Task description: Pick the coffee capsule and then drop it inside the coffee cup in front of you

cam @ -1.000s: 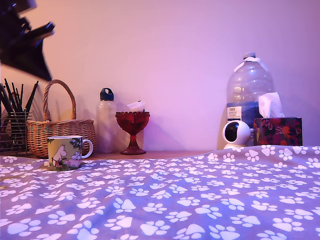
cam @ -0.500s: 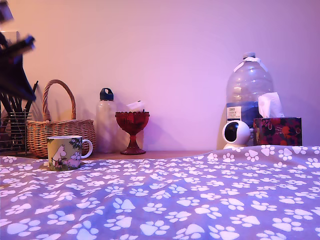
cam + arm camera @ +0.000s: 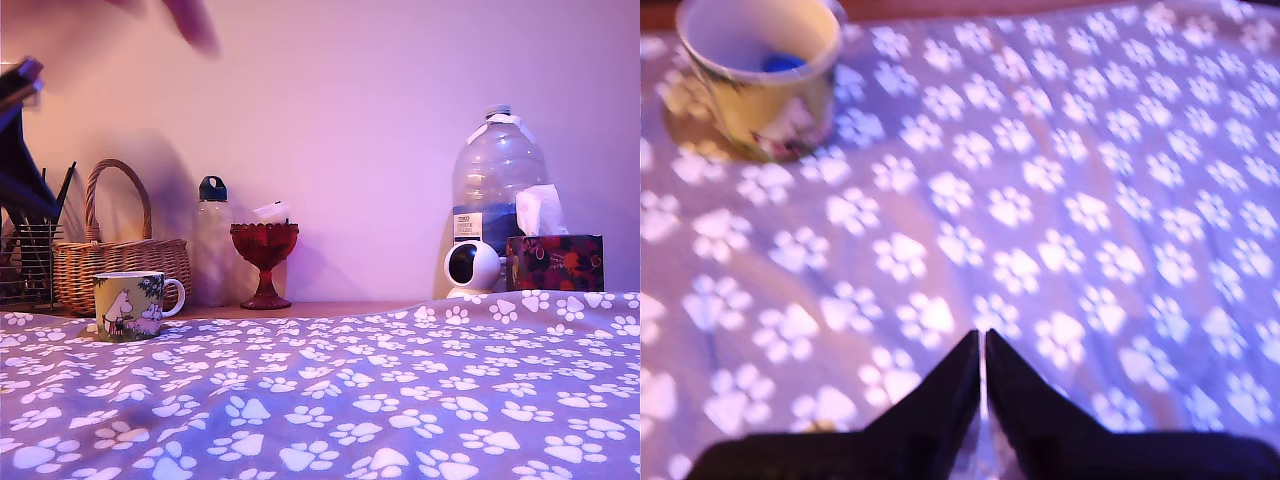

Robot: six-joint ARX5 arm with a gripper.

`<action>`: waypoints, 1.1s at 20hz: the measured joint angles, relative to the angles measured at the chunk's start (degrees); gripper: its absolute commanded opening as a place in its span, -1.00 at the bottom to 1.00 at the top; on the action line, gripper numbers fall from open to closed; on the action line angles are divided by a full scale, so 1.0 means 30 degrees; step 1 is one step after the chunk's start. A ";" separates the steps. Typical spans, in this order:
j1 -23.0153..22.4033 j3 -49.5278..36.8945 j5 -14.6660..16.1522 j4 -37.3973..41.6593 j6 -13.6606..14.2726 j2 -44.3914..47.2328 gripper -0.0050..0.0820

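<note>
The yellow-green coffee cup point(image 3: 132, 305) with white cartoon creatures stands on the paw-print cloth at the exterior view's left. In the wrist view the coffee cup point(image 3: 760, 75) shows its open mouth, and the dark blue coffee capsule point(image 3: 784, 63) lies inside it. My gripper point(image 3: 981, 345) hovers above the cloth well away from the cup, its black fingertips pressed together with nothing between them. In the exterior view only a dark part of the arm point(image 3: 20, 150) shows at the left edge, above the cup.
Behind the cup are a wicker basket point(image 3: 120, 260), a wire pencil holder point(image 3: 25, 260), a bottle point(image 3: 212, 240) and a red goblet point(image 3: 265, 255). At the right stand a water jug point(image 3: 498, 190), a small white camera point(image 3: 471, 268) and a tissue box point(image 3: 555, 260). A blurred hand point(image 3: 190, 22) shows at the top.
The dark arm has drawn further toward the exterior view's left edge and lower. A blurred hand has appeared at the top. The cup has stayed put.
</note>
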 measured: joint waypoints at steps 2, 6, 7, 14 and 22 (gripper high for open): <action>-0.0131 0.0000 0.0000 0.0007 0.0000 -0.0029 -0.93; -0.0459 0.0000 -0.0313 0.0022 0.0000 -0.0029 -0.93; -0.0583 0.0000 -0.0415 0.0117 -0.0007 -0.0029 -0.93; -0.1523 0.0000 -0.0495 0.1938 -0.0007 -0.0029 -0.93; -0.2222 0.0000 -0.0459 0.3286 -0.0007 -0.0029 -0.93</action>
